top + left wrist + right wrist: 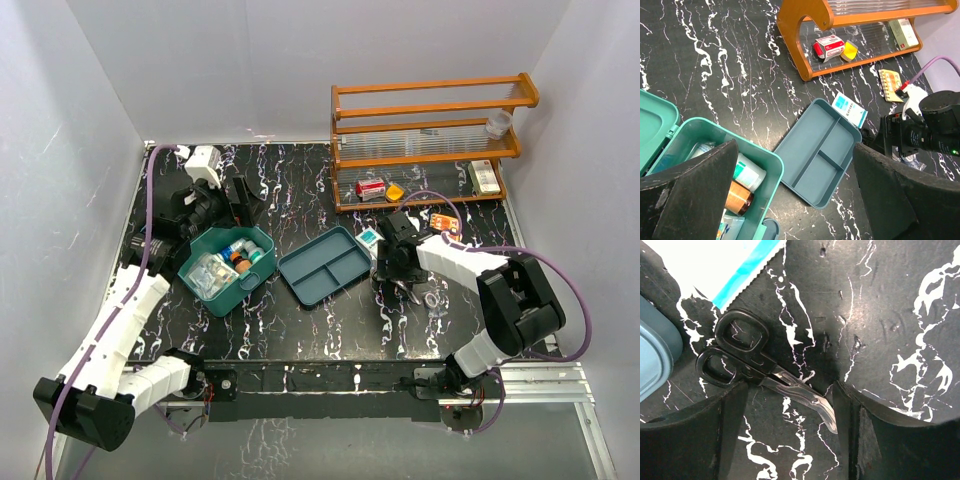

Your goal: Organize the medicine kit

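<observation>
The medicine kit (222,295) is a teal-green box standing open at the left, its lid (655,125) flipped back. Inside lie a white bottle (747,172), an amber bottle (737,197) and packets. My left gripper (238,200) hangs open and empty behind the kit; in its wrist view the left gripper (795,200) spans the kit's corner and the tray. My right gripper (385,262) is low over the table right of the tray. In the right wrist view it (790,415) is open, with black-handled scissors (760,367) lying diagonally on the table between its fingers.
A blue-teal divided tray (325,265) lies empty beside the kit. A white and teal packet (850,110) rests at its far corner. The orange wooden rack (430,140) stands at the back right with small boxes (370,188) on its lowest shelf. An orange spiral notepad (447,224) lies before it.
</observation>
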Controlling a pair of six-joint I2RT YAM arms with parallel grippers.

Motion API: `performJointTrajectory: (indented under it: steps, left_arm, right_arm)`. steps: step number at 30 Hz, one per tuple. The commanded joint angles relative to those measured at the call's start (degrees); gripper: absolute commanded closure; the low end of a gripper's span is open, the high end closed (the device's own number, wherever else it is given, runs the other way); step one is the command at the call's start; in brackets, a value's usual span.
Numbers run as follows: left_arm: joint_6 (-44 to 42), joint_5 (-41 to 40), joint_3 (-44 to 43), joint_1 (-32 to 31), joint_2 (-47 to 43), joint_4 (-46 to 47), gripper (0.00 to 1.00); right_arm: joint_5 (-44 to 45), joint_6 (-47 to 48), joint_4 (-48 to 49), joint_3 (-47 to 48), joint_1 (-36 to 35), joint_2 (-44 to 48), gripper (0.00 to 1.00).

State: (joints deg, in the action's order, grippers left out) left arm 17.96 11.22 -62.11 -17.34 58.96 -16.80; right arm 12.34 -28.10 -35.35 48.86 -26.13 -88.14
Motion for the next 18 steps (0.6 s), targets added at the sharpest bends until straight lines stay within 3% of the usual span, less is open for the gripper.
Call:
performJointTrajectory:
  steps: [1,7,12,18]
  left_arm:
    - [-0.35,1.57,0.57,0.19,-1.39,1.24,0.04]
    - [0.5,1.94,1.39,0.21,-2.28,1.73,0.04]
    - [1.39,1.54,3.0,0.2,-3.31,3.45,0.04]
    - [2.11,-1.98,4.65,0.2,-3.99,6.77,0.04]
  right_arm:
    - [-2.11,1.53,3.3,-1.71,0.22,-1.06,0.37]
    - [-5.3,-0.12,3.34,-2.52,0.26,-1.26,0.57]
    - [-9.36,-4.08,1.96,-3.02,-1.3,1.09,0.66]
    - [-2.29,-1.88,1.08,-0.92,-2.08,1.8,0.6]
